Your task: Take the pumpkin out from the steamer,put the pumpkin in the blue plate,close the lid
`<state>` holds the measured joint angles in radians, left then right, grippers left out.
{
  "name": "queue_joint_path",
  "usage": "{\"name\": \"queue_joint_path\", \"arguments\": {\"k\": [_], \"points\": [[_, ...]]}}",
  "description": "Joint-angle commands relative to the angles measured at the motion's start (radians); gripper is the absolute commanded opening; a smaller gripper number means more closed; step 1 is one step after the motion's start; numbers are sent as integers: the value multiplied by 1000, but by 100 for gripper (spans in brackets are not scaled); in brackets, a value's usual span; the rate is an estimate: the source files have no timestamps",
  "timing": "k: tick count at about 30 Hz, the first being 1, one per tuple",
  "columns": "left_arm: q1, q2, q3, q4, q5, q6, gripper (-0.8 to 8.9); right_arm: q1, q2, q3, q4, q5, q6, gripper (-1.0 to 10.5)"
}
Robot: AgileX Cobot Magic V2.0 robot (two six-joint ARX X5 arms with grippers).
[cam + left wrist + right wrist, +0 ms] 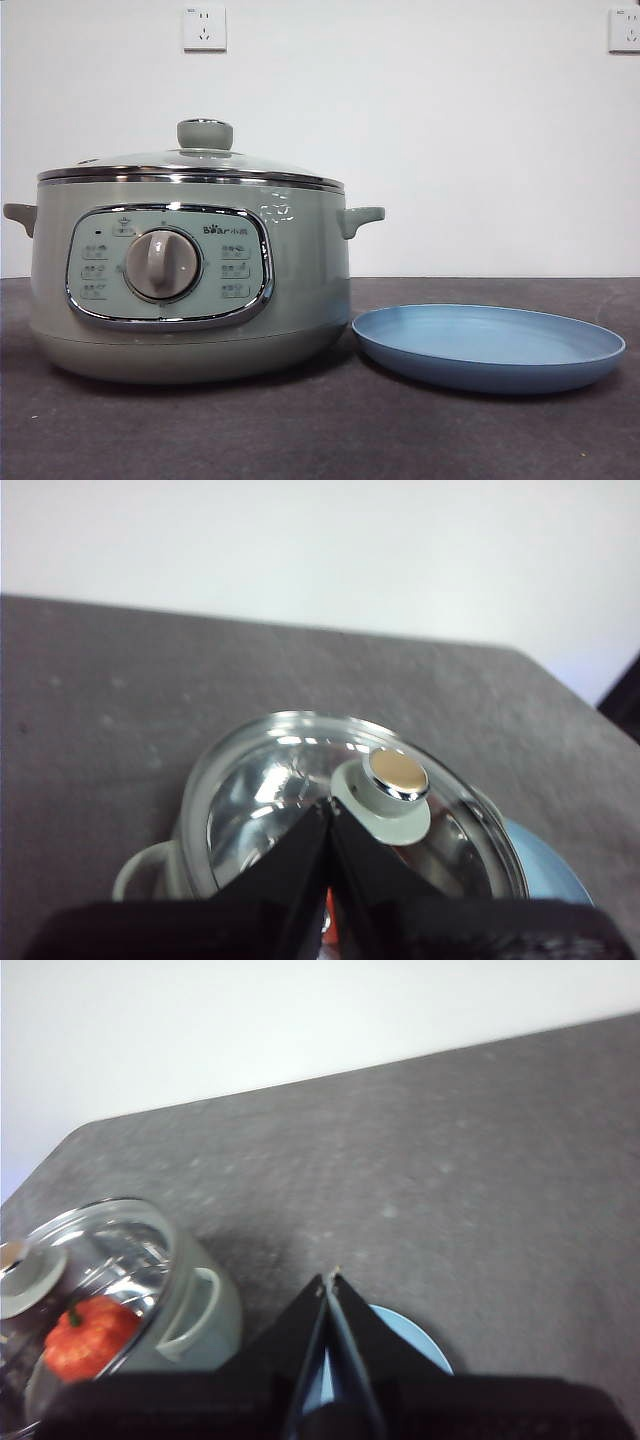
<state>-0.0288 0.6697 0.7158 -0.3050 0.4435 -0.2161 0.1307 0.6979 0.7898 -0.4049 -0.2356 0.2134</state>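
The sage-green steamer [190, 270] stands at the left of the table with the glass lid [190, 165] on it, knob [205, 133] up. The pumpkin [90, 1335] shows orange-red through the lid in the right wrist view; a sliver [328, 925] shows in the left wrist view. The blue plate [488, 347] lies empty to the steamer's right. My left gripper [328, 805] is shut and empty, high above the lid [300, 800]. My right gripper [330, 1278] is shut and empty, high above the plate [410, 1345]. Neither gripper shows in the front view.
The dark grey table top [330, 430] runs back to a white wall with two sockets [204, 28]. The steamer's side handle [360, 217] points toward the plate.
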Motion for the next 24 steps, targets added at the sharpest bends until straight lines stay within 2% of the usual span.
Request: {"name": "queue_joint_path", "arguments": {"k": [1, 5, 7, 10, 11, 12, 17, 21, 24], "points": [[2, 54, 47, -45, 29, 61, -6, 2, 44, 31, 0, -35, -58, 1], [1, 101, 88, -80, 50, 72, 1, 2, 91, 47, -1, -56, -58, 17], [1, 109, 90, -79, 63, 71, 52, 2, 104, 47, -1, -55, -58, 122], [0, 116, 90, -79, 56, 70, 397, 2, 118, 47, -1, -51, -55, 367], [-2, 119, 90, -76, 56, 65, 478, 2, 122, 47, -1, -51, -54, 426], [-6, 120, 90, -74, 55, 61, 482, 2, 125, 47, -1, -51, -54, 453], [-38, 161, 97, -29, 55, 51, 467, 2, 133, 47, -1, -53, -46, 448], [-111, 264, 165, -34, 51, 54, 467, 3, 134, 47, -1, -54, -47, 446], [-182, 362, 242, -56, -9, 90, 467, 3, 134, 47, -1, -54, -47, 446]]}}
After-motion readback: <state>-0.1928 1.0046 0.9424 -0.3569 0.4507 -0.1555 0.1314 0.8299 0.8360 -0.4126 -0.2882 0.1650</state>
